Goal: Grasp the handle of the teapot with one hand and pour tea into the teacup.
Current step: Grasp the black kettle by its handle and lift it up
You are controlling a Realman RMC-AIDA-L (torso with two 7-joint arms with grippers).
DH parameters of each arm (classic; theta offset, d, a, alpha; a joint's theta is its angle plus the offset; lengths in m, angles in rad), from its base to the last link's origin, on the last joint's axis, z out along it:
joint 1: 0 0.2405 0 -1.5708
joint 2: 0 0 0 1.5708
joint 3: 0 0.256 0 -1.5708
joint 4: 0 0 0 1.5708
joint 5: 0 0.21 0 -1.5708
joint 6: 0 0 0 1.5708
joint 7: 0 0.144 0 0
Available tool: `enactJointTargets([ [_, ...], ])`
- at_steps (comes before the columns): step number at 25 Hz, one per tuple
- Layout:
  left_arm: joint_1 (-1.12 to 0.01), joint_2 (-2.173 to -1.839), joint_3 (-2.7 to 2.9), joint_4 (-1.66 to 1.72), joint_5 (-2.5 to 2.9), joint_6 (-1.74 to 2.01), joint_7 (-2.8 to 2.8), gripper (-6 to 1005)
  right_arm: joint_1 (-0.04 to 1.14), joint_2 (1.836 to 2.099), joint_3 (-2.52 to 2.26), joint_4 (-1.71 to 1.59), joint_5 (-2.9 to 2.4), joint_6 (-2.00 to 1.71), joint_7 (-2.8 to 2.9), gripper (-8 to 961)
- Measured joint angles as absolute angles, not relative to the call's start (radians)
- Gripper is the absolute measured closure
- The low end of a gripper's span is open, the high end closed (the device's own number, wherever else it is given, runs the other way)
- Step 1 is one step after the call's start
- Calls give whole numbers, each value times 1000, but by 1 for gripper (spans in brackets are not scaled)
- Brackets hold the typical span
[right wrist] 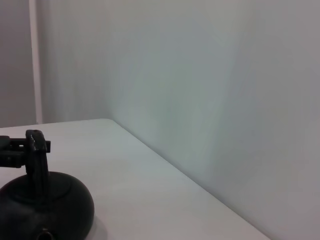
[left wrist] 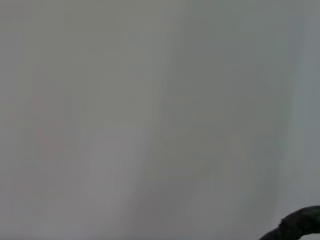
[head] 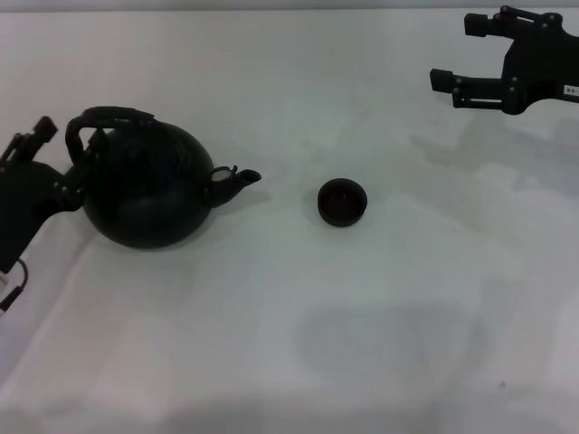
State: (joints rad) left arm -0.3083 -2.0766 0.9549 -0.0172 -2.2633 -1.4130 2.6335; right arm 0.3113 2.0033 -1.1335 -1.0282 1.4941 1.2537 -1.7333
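We see the left hand point(head: 71, 154) open at the handle point(head: 109, 117) of the teapot point(head: 149, 185) near the counter's point(head: 362, 344) left edge, spout toward the teacup point(head: 342, 202) at mid-counter. The right hand point(head: 457, 59) hangs wide open over the far right corner.

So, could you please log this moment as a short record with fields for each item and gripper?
teapot: on the table, left side, spout toward the teacup
handle: arched over the teapot's top
teacup: upright, apart from the spout, right of the teapot
left gripper: at the handle's left end, open
right gripper: far right, away from both items, fingers spread
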Motion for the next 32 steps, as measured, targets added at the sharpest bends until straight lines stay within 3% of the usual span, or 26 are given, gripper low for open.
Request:
enactJointTargets([
  [5, -320, -2076, 957, -2, -2227, -1397, 2611, 199, 312, 2003, -1131, -1013, 1494, 1236, -1739, 77],
  [15, -309, -2085, 955, -5, -2232, -1404, 2619, 646, 313, 2003, -1130, -1003, 1494, 1227, -1741, 76],
  [26, -275, -2086, 956, -6, -2233, -1439, 2621, 800, 316, 2003, -1130, -992, 1492, 1218, -1747, 76],
  [32, -277, -2088, 948, -8, -2240, -1440, 2621, 812, 321, 2003, -1130, -983, 1492, 1218, -1749, 76],
])
